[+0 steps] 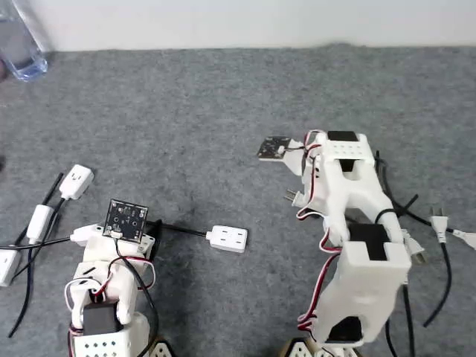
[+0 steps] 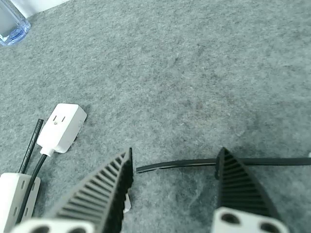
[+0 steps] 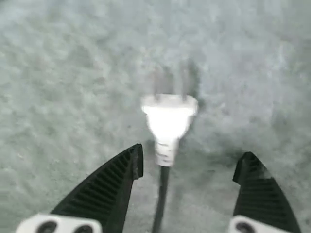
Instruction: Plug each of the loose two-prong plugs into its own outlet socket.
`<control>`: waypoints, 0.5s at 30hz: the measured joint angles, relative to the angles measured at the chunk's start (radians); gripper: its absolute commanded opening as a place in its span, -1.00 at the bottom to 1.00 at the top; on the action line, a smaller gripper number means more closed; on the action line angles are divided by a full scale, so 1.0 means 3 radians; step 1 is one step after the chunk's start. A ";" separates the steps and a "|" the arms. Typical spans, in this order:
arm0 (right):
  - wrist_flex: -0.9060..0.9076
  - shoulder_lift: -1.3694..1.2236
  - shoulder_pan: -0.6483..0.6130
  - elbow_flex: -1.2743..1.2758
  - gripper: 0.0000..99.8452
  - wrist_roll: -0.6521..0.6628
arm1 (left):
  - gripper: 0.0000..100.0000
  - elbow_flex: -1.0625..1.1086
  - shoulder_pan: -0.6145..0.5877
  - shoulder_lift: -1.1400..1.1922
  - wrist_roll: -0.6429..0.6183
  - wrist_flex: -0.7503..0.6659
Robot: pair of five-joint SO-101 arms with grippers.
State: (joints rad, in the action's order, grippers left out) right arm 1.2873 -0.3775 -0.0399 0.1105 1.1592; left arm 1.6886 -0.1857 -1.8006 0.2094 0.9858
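High view, left arm (image 1: 111, 297): folded low at the near left edge of the carpet (image 1: 223, 97), with its wrist board facing out over the floor.
High view, right arm (image 1: 349, 216): stretched farther out on the right side, with its wrist bent down over a white plug.
Left claw (image 2: 177, 152): the fingers stood wide apart just above the carpet and gripped nothing.
Black cable (image 2: 175, 165): lay flat across the gap of the left claw and passed behind one finger.
Right claw (image 3: 193, 154): the fingers stood wide apart on either side of the plug's cord, without closing on it.
Near plug (image 3: 169, 119): lay flat on the carpet just ahead of the right claw, with its two prongs pointing away from the claw and plugged into nothing.
Near plug, high view (image 1: 291, 197): peeked out just beside the right arm's wrist, well apart from every socket.
Far plug (image 1: 439, 223): lay loose on its dark cord at the right edge, on the other side of the right arm.
Triple socket (image 1: 227, 238): lay between the two arms at the end of the black cable, with nothing plugged into it.
Single socket (image 1: 76, 181): lay to the left, beyond the left arm.
Left wrist view, single socket (image 2: 60, 127): showed its slotted face turned up and its dark cord trailing back toward the arm.
Right wrist view, prongs: blurred, though two could be counted.
Bottle (image 1: 18, 44): a clear one stood at the far left corner.
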 measured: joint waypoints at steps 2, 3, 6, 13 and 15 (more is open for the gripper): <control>0.0087 0.0097 -0.0077 0.0000 -0.40 0.0000 | -0.48 0.0000 0.0000 0.0000 0.0000 0.0000; 0.0102 0.0148 -0.0118 0.0000 -0.40 0.0000 | -0.48 0.0000 0.0000 0.0000 0.0000 0.0000; 0.0118 0.0220 -0.0220 0.0000 -0.40 0.0000 | -0.48 0.0000 0.0000 0.0000 0.0000 0.0000; 0.0026 0.0143 -0.0271 0.0000 -0.40 0.0000 | -0.48 0.0000 0.0000 0.0000 0.0000 0.0000; -0.0015 0.0036 -0.0276 0.0000 -0.40 0.0000 | -0.48 0.0000 0.0000 0.0000 0.0000 0.0000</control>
State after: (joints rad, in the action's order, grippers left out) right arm 1.2827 -0.3667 -0.1227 0.1105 1.1592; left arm 1.6886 -0.1857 -1.8006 0.2094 0.9858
